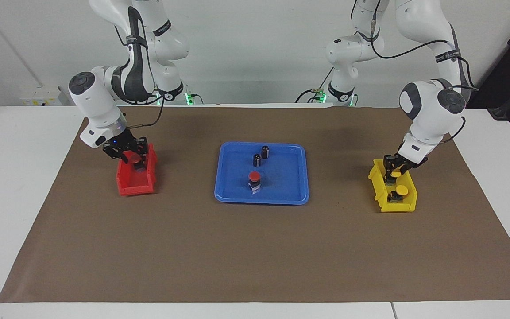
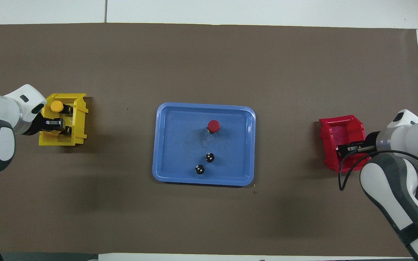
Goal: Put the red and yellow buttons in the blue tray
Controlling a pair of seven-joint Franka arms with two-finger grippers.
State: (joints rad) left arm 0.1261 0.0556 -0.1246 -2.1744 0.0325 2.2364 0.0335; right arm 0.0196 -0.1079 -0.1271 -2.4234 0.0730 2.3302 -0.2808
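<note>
The blue tray (image 1: 228, 186) (image 2: 165, 145) lies mid-table. One red button (image 1: 254, 177) (image 2: 213, 125) stands in it. My left gripper (image 1: 394, 177) (image 2: 63, 127) is down in the yellow bin (image 1: 381, 199) (image 2: 80, 119), with a yellow button (image 1: 396, 174) at its tip. A second yellow button (image 1: 401, 191) (image 2: 56, 106) stands in the same bin, farther from the robots. My right gripper (image 1: 134, 163) (image 2: 344, 148) is down in the red bin (image 1: 124, 188) (image 2: 330, 127), over a dark button base (image 1: 139, 167); its cap is hidden.
Two small black capless cylinders (image 1: 264, 152) (image 1: 257, 160) stand in the tray, nearer to the robots than the red button; they also show in the overhead view (image 2: 209, 157) (image 2: 199, 169). A brown mat (image 1: 255, 257) covers the table.
</note>
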